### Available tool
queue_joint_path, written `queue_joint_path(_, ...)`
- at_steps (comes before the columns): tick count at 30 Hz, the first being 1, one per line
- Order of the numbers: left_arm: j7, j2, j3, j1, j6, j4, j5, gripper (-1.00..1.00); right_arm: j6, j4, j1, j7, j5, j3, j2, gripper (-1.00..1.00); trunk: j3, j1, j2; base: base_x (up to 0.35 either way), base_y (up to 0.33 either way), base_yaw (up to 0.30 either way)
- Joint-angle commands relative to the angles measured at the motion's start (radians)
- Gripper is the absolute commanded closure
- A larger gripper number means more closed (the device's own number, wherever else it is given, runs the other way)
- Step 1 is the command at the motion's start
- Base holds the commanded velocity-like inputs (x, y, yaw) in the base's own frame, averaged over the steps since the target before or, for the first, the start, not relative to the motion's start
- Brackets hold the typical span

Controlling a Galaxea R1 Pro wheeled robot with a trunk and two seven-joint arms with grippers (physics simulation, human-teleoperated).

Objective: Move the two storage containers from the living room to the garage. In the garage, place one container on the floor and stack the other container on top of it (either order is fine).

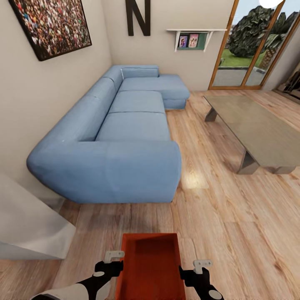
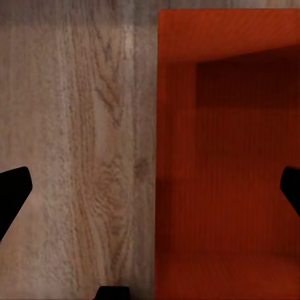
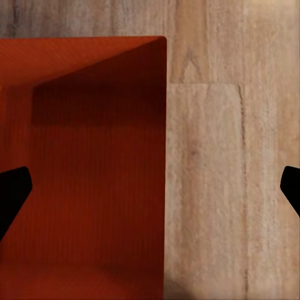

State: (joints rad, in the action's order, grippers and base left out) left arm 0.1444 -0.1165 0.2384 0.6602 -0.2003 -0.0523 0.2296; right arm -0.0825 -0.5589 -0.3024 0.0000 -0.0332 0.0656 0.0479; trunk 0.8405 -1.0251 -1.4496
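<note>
At the bottom centre of your head view, an orange-red storage container [image 1: 151,266] sits on the light wood-plank floor [image 1: 233,233], flanked by your left gripper [image 1: 113,256] and right gripper [image 1: 202,264]. Both stand over its long side walls with jaws spread wide, gripping nothing. In each wrist view one fingertip lies over the bin's inside and the other over bare planks, so each side wall falls between the fingers. The blue sofa [image 1: 121,137] closes off the centre left of the frame; the grey low table [image 1: 254,129] stands at upper right, with open floor running between them.
</note>
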Motion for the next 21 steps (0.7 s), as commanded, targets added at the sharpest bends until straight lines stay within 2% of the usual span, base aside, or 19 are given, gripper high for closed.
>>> queue_joint_path(1, 0.001, -0.001, 0.008, 0.001, -0.008, -0.004, 0.008, -1.0, -0.003, 0.001, -0.001, 0.0, -0.004, 0.002, 0.0, -1.0, 0.002, 0.0, 0.0, 0.0, 0.0, 0.0)
queue_joint_path(21, 0.002, 0.002, 0.004, 0.001, -0.007, -0.004, 0.008, -1.0, -0.002, 0.001, -0.001, 0.0, -0.004, 0.002, 0.0, -1.0, 0.035, 0.0, 0.0, 0.0, 0.0, 0.0)
